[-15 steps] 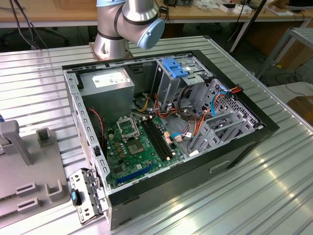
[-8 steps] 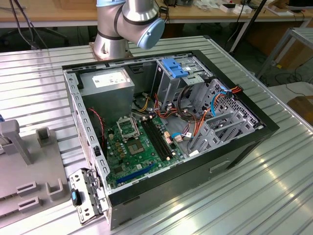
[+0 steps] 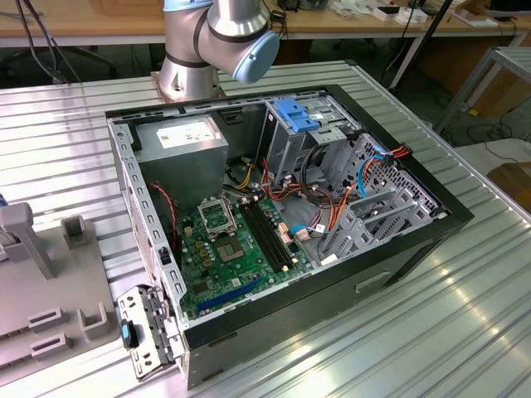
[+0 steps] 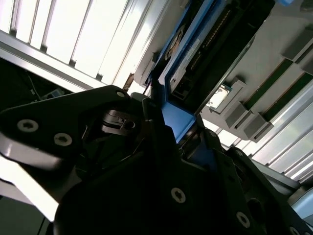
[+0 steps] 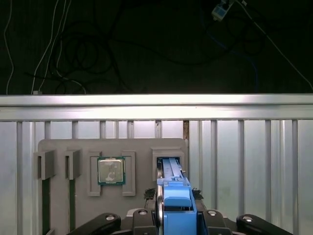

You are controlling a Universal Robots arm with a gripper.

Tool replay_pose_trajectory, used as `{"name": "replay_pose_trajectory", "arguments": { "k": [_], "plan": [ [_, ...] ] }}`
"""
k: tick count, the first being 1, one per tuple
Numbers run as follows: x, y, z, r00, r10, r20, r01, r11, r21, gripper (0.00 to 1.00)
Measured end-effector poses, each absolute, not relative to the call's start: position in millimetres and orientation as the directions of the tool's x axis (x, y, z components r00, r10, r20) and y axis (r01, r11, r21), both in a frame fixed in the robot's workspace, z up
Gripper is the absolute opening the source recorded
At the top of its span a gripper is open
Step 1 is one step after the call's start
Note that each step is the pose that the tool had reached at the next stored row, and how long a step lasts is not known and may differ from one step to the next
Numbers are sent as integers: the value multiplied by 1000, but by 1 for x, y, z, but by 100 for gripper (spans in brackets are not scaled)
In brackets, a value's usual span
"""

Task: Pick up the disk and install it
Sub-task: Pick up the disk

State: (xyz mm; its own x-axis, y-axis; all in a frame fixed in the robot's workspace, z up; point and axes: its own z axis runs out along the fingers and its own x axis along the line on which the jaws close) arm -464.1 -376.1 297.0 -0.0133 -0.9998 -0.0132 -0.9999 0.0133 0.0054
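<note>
In the first wrist view the disk (image 5: 171,169) stands on edge in a slot of a grey fixture plate (image 5: 142,147), its blue side rail (image 5: 177,203) facing the camera. My gripper (image 5: 177,215) sits over that rail with a finger pressed flush against each side, shut on the disk. The second wrist view shows the same blue rail (image 4: 178,122) clamped between the dark fingers (image 4: 151,122), and the disk's dark body and connector edge (image 4: 195,54) running away from them. The blue-topped drive cage (image 3: 297,114) is inside the open computer case (image 3: 274,215).
The fixture plate also holds a processor chip (image 5: 111,171) and two green memory sticks (image 5: 45,196) in slots. In the exterior view the fixture (image 3: 50,307) lies left of the case. The arm's base (image 3: 207,41) stands behind the case, on a ribbed metal table (image 3: 431,332).
</note>
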Motion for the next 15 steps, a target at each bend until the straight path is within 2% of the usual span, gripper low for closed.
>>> {"name": "replay_pose_trajectory", "arguments": {
  "k": [15],
  "plan": [
    [-464, -376, 314, -17, -1000, -11, -1000, 16, 5, 37]
  ]
}}
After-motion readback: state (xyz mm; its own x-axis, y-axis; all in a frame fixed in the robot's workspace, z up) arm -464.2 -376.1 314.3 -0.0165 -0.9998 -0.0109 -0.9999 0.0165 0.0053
